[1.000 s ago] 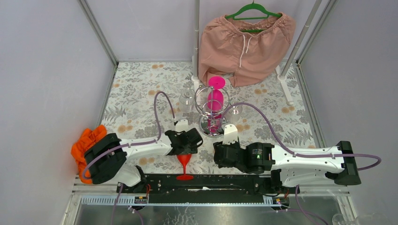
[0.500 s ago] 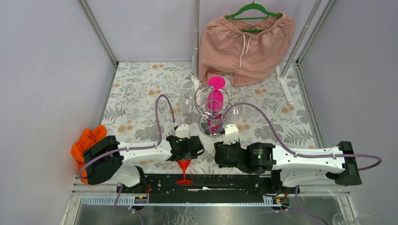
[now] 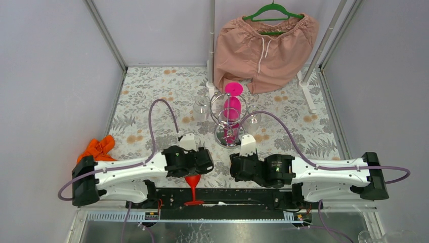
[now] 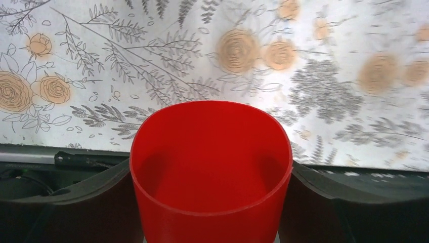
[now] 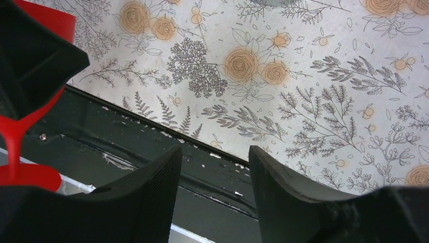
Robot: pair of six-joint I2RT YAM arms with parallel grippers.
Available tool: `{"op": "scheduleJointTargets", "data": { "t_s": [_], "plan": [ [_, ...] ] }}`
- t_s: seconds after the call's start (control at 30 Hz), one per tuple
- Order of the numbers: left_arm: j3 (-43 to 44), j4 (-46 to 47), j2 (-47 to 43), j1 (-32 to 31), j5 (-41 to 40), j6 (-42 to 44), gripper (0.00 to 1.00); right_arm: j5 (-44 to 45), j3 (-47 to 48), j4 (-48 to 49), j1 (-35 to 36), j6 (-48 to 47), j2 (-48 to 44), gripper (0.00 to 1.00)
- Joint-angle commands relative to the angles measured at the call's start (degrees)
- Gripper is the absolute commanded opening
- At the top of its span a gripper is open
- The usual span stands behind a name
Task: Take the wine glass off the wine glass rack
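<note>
**Near the front edge, a red glass in the left gripper**

At the front of the table, the left gripper has the red wine glass. Its two dark fingers squeeze the cup part from both sides. The glass stands upright, with its round foot down by the black rail. I cannot tell if the foot touches the rail.

Farther back, well apart from the red glass, stands the wine glass rack on the flowery cloth. A pink glass hangs upside down on it.

The right gripper is just beside the left one. Its fingers are spread apart and nothing is between them.

An orange cloth lies at the left edge.
</note>
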Motion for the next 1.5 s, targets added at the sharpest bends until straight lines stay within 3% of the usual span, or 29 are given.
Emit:
{"op": "scheduleJointTargets", "data": {
  "t_s": [0.0,0.27,0.43,0.8,0.97,1.07,1.23,1.47],
  "plan": [
    [7.1,-8.8,-2.9,-2.5,-6.3,-4.0,0.39,1.7,2.3,0.8,0.4,0.0,-0.6,0.58],
    [23.9,-10.5,-2.8,-7.1,-19.6,6.9,0.33,10.9,9.3,-2.8,0.4,-1.9,-5.9,0.57],
    [31.9,-10.4,-2.0,-7.9,-23.0,15.2,0.27,16.6,16.5,-6.2,0.4,-4.3,-10.3,0.57],
    [35.1,-1.0,-0.3,-13.9,-24.1,36.1,0.18,22.6,35.4,-9.2,0.4,-16.4,-6.3,0.58],
    [41.2,7.7,5.8,-18.6,-28.5,53.5,0.18,24.9,41.8,-8.8,0.4,-20.1,-3.7,0.58],
    [43.5,13.8,7.2,-18.9,-25.7,64.7,0.18,25.4,44.0,-8.1,0.3,-22.0,-2.4,0.59],
    [42.3,23.6,1.1,-18.9,-16.8,77.7,0.16,26.5,46.4,-7.3,0.3,-24.8,-2.2,0.59],
    [37.8,28.8,-10.9,-18.9,-5.3,83.0,0.15,17.5,44.3,-0.9,0.3,-28.6,-3.3,0.59]
  ]
}}
